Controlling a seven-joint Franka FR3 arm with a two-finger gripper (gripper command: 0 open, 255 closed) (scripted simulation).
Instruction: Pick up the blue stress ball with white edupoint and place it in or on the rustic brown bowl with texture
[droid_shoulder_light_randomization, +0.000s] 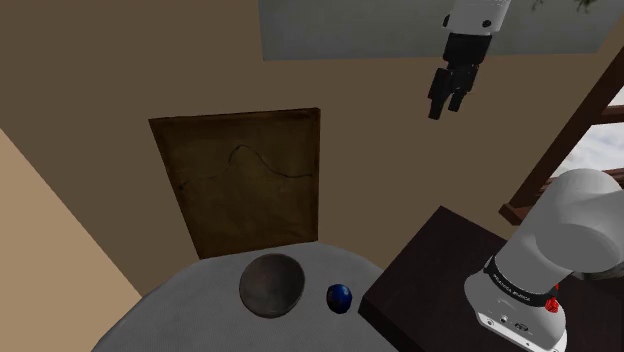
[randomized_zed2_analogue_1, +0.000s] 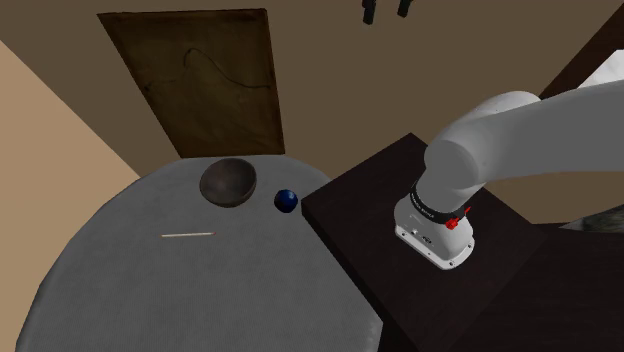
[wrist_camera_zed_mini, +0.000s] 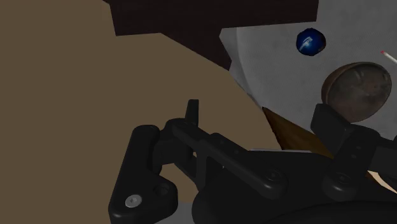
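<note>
The blue ball (droid_shoulder_light_randomization: 339, 296) with a white mark lies on the round grey table (droid_shoulder_light_randomization: 190, 310), close beside a dark brown rough bowl (droid_shoulder_light_randomization: 272, 285) on the side towards the stand. In the second exterior view the ball (randomized_zed2_analogue_1: 287, 201) sits just to the right of the bowl (randomized_zed2_analogue_1: 227, 182). My gripper (droid_shoulder_light_randomization: 447, 105) hangs open and empty high in the air, far above the table and off towards the stand; its fingers stand apart in the second exterior view (randomized_zed2_analogue_1: 385, 10). From the wrist, the ball (wrist_camera_zed_mini: 310, 41) and bowl (wrist_camera_zed_mini: 357, 89) lie far below, beyond the open gripper (wrist_camera_zed_mini: 257, 113).
The dark stand (droid_shoulder_light_randomization: 430, 260) butts against the table edge near the ball. A thin white stick (randomized_zed2_analogue_1: 187, 235) lies on the table in front of the bowl. A brown door panel (droid_shoulder_light_randomization: 245, 180) stands behind the table. A wooden frame (droid_shoulder_light_randomization: 560, 150) rises at the shoulder view's right.
</note>
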